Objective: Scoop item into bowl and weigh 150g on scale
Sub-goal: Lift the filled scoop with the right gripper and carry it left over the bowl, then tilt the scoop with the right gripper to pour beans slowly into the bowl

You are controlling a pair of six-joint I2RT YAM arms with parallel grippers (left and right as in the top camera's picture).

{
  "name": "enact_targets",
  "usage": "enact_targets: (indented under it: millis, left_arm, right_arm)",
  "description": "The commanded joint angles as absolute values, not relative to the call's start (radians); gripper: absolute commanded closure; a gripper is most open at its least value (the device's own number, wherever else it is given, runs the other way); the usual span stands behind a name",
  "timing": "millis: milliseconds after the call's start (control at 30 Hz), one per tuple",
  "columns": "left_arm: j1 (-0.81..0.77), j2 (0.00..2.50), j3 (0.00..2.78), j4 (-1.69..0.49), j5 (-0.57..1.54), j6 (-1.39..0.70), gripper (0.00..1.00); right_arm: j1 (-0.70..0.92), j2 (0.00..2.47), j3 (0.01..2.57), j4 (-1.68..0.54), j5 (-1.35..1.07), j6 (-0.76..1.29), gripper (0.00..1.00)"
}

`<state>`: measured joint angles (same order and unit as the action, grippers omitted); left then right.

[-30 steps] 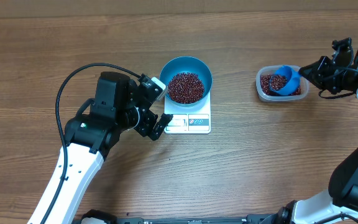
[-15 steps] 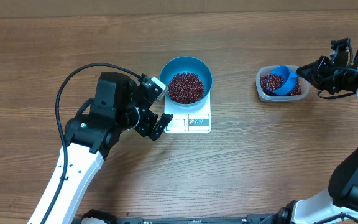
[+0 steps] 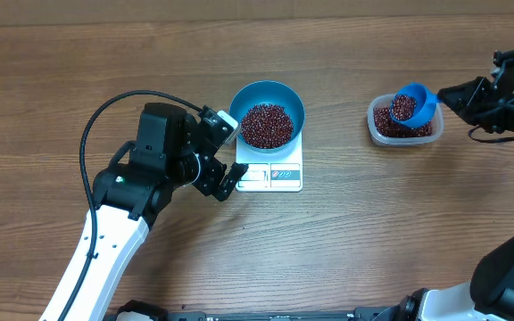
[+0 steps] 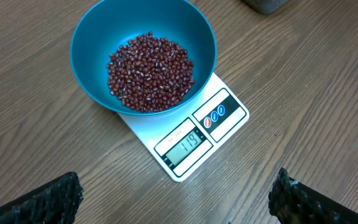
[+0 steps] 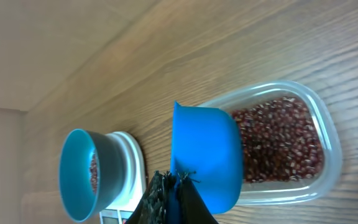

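Right pincer [image 3: 443, 93] at far right of the bench [image 3: 61, 71], clamped together on the handle of the blue scoop [image 3: 415, 103]. Same grip at the bottom edge of the right wrist view, fingers dark and blurred there, scoop seen from its underside. Scoop loaded with beans [image 3: 403, 107], mouth up, over the clear tub [image 3: 376, 127]. Clear of the tub or touching it: cannot tell. More beans loose inside the tub, floor mostly covered. Left pincer [image 3: 226, 153] with jaws wide apart, nothing between them, parked just left of the scale [image 3: 271, 177]. One finger near the bowl [image 3: 250, 92] rim, the other by the scale's front left corner, no contact visible. In the left wrist view, only two black fingertips [image 4: 45, 199] in the bottom corners, camera looking down on bowl and scale. Teal bowl upright on the scale, overhanging its back and sides, display panel and buttons exposed in front. Heap of beans centred in the bowl, bottom covered, walls bare higher up. Scale flat on the bench, display [image 4: 184, 144] showing what looks like 119. Bowl and tub well apart, tub off to the right. Black cable [image 3: 96, 125] looping off the left arm.
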<state>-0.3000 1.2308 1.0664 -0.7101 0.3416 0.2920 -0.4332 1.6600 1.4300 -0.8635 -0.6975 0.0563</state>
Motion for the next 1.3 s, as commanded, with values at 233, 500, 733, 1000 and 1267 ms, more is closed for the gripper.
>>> enact_targets:
  millis: [233, 500, 733, 1000, 1267]
  left_arm:
    - [-0.296, 1.237, 1.057, -0.707, 0.359, 0.307, 0.0]
    - [-0.296, 1.237, 1.057, -0.707, 0.359, 0.307, 0.01]
    - [-0.296, 1.237, 1.057, -0.707, 0.359, 0.307, 0.0]
    - [-0.296, 1.237, 1.057, -0.707, 0.359, 0.307, 0.0]
    - [-0.296, 1.237, 1.057, -0.707, 0.359, 0.308, 0.0]
  right_arm:
    - [-0.395, 1.61, 1.428, -0.846, -0.855, 0.046, 0.96]
    - [-0.279, 1.608, 1.468, -0.828, -0.854, 0.085, 0.96]
    - [-0.158, 1.608, 1.468, -0.736, -0.854, 0.173, 0.96]
    - [0.001, 1.608, 1.468, -0.617, -0.829, 0.217, 0.96]
    - [0.138, 1.608, 1.468, -0.548, -0.705, 0.204, 0.96]
